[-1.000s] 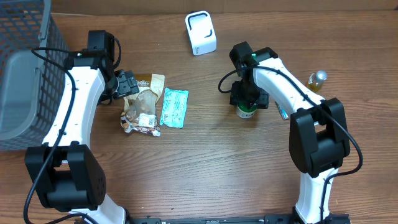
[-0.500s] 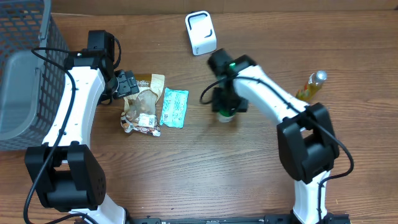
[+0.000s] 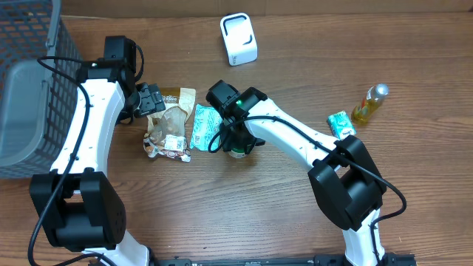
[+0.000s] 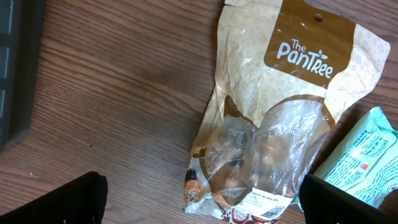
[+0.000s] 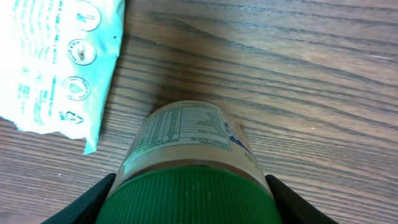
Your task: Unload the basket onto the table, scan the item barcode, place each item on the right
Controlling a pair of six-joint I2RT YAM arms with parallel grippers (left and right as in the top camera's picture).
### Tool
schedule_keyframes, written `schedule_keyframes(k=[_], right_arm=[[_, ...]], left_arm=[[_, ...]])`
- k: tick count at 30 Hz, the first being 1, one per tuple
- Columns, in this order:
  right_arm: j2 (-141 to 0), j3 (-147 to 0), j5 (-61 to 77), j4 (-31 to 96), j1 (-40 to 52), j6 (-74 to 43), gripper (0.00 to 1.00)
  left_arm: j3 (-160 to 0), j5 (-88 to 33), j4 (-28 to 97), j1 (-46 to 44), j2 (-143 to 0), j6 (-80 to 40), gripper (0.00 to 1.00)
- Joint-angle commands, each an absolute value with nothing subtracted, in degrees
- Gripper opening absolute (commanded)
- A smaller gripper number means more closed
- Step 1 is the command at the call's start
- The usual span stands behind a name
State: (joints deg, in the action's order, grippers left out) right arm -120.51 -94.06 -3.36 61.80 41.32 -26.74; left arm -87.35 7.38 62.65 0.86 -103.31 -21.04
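My right gripper [image 3: 236,142] is shut on a jar with a green lid [image 5: 189,196], one finger on each side of the lid. The jar's label [image 5: 183,127] faces the wrist camera, and the jar [image 3: 237,152] sits upright just right of a teal packet [image 3: 207,127]. Whether its base touches the wood I cannot tell. A white scanner [image 3: 239,38] stands at the back of the table. My left gripper [image 4: 199,202] hangs open over a tan PanTree snack bag [image 4: 280,124], with its fingers [image 4: 68,202] wide on either side of the bag's lower end.
A grey wire basket [image 3: 29,81] fills the far left. At the right lie a yellow oil bottle [image 3: 372,102] and a small teal pack [image 3: 341,123]. The teal packet's corner [image 5: 56,56] lies close to the jar's left side.
My right arm has carried the jar leftward across the table, from right of centre to beside the teal packet. The left arm has stayed still.
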Motion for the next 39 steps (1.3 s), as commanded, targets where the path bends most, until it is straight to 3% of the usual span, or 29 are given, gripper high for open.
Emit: schedule_keyframes(k=[1, 7, 9, 13, 17, 20, 24, 28, 30, 32, 33, 39], right_arm=[[-120.55, -93.80, -8.64, 62.85, 41.08, -26.85, 0.61], [-120.55, -93.80, -12.45, 62.63, 41.08, -25.02, 0.62], [-120.55, -93.80, -12.62, 62.39, 41.08, -25.06, 0.66], [-120.55, -93.80, -11.92, 62.13, 41.08, -25.74, 1.00], [-120.55, -93.80, -11.51, 62.33, 41.08, -30.37, 0.98], [-120.55, -93.80, -11.51, 63.31, 41.08, -31.75, 0.80], [-120.55, -93.80, -11.53, 63.24, 41.08, -31.73, 0.67], [-120.55, -93.80, -11.57, 62.78, 41.08, -31.07, 0.65], [-120.55, -93.80, -11.57, 62.59, 41.08, -30.35, 0.66], [-120.55, -93.80, -11.79, 62.22, 41.08, -30.00, 0.84], [-120.55, -93.80, -11.81, 61.80, 41.08, -29.98, 1.00], [-120.55, -93.80, -11.75, 58.26, 41.01, -30.02, 1.00]], left_arm=[[-87.05, 7.90, 62.72, 1.10, -103.81, -21.43, 0.99], [-87.05, 7.90, 62.72, 1.10, -103.81, -21.43, 1.00], [-87.05, 7.90, 62.72, 1.10, -103.81, -21.43, 1.00], [-87.05, 7.90, 62.72, 1.10, -103.81, -21.43, 1.00], [-87.05, 7.90, 62.72, 1.10, -103.81, -21.43, 1.00], [-87.05, 7.90, 62.72, 1.10, -103.81, -21.43, 1.00], [-87.05, 7.90, 62.72, 1.10, -103.81, -21.43, 1.00], [-87.05, 7.90, 62.72, 1.10, -103.81, -21.43, 1.00], [-87.05, 7.90, 62.72, 1.10, -103.81, -21.43, 0.99], [-87.05, 7.90, 62.72, 1.10, -103.81, -21.43, 1.00], [-87.05, 7.90, 62.72, 1.10, -103.81, -21.43, 0.99], [-87.05, 7.90, 62.72, 1.10, -103.81, -21.43, 0.99]])
